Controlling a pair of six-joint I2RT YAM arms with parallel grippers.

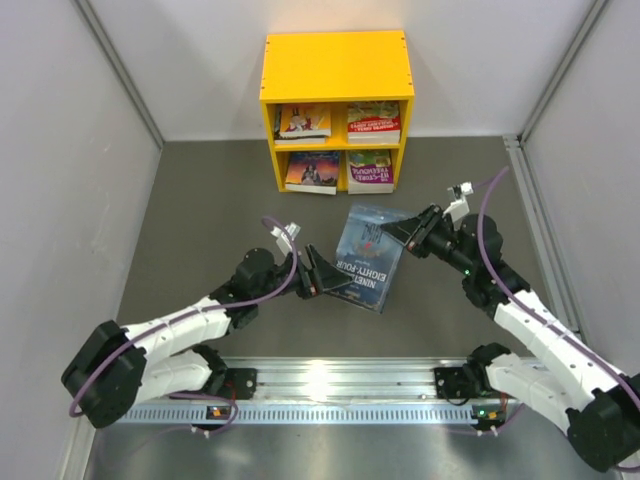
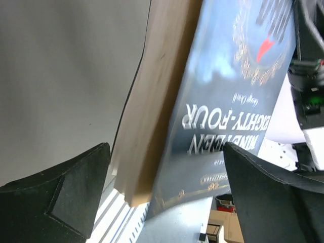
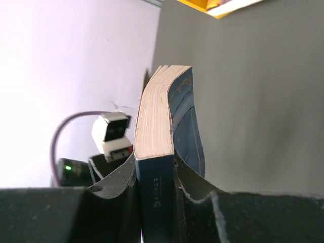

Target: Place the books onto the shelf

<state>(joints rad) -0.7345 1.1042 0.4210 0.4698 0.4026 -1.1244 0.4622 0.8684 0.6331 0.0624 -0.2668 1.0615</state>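
**Right arm holds the blue paperback; shelf lies straight ahead**

The left gripper (image 1: pixel 312 272), fingers spread wide, sits just at the left edge of the dark blue paperback book (image 1: pixel 368 262) and clamps nothing. The right gripper (image 1: pixel 408 230) pinches the book's far-right corner (so this arm alone carries it). The book's long axis runs roughly near to far, towards the bright yellow boxy shelf (image 1: pixel 337 65) well beyond. At least five colourful paperbacks (image 1: pixel 303 120) occupy its compartments, two of them stacked in the upper left one, so the held book probably has to slide in beside one.

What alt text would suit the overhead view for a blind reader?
The right gripper clamps a corner of a dark blue book, Nineteen Eighty-Four, while the left gripper stands open at its opposite edge. Behind, a yellow shelf holds at least five books.
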